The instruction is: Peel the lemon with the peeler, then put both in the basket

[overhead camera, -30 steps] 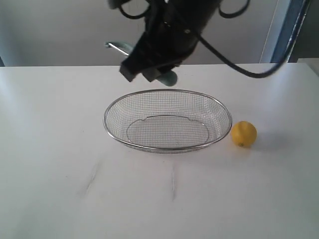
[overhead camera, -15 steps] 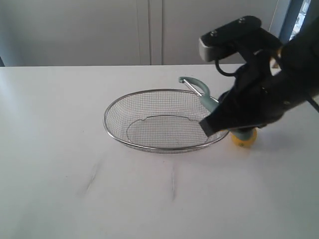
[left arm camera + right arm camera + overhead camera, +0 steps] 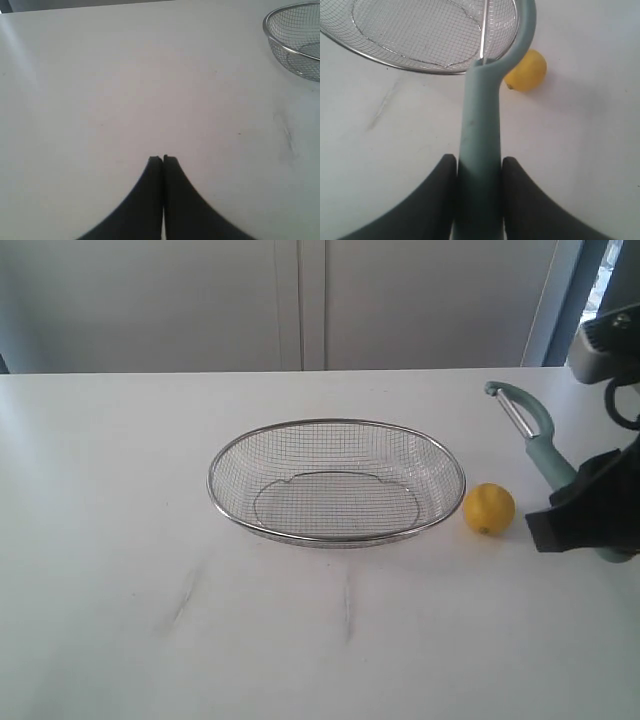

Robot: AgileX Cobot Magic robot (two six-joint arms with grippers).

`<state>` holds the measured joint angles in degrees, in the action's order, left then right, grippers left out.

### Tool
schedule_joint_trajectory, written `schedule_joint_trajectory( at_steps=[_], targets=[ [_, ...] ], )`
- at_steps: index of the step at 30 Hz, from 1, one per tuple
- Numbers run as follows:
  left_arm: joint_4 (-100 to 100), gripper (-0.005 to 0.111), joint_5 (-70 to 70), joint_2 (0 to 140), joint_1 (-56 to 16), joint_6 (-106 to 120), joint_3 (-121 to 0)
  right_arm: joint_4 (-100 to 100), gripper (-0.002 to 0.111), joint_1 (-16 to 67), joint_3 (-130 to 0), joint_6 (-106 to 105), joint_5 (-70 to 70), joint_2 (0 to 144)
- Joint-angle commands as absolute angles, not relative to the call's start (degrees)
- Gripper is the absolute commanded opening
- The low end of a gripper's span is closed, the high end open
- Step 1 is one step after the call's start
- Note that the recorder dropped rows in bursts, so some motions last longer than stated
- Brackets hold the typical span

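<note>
Just past the lemon (image 3: 489, 509) beside the basket (image 3: 240, 445), the right gripper (image 3: 479, 165) clamps the peeler (image 3: 528, 430) by its handle, head slanting upward. The left gripper (image 3: 163, 159) has its fingers pressed together, empty.

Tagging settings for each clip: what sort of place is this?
Likely a lab test bench, not a kitchen: a white table, plain grey wall panels behind, and only a basket, lemon and peeler as props.

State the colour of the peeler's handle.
Pale teal-green. The peeler shows it best in the right wrist view, where the right gripper holds its handle.
</note>
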<state>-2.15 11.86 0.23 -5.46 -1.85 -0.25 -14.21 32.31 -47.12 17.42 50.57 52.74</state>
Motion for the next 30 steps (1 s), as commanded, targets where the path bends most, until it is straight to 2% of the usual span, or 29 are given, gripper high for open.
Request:
schedule_joint_trajectory(
  at_steps=[1,20,30],
  targets=[
    [-2.5,0.000,11.8,0.0,-5.9,-2.1,0.0,-15.0,0.000,31.9,-45.8,18.3,50.8,49.9],
    [-2.5,0.000,11.6,0.0,-5.9,-2.1,0.0,-15.0,0.000,31.9,-45.7,18.3,50.9,49.1],
    [-2.5,0.000,5.1,0.0,-5.9,-2.2,0.0,-15.0,0.000,31.9,-45.7,18.3,50.9,49.1]
  ],
)
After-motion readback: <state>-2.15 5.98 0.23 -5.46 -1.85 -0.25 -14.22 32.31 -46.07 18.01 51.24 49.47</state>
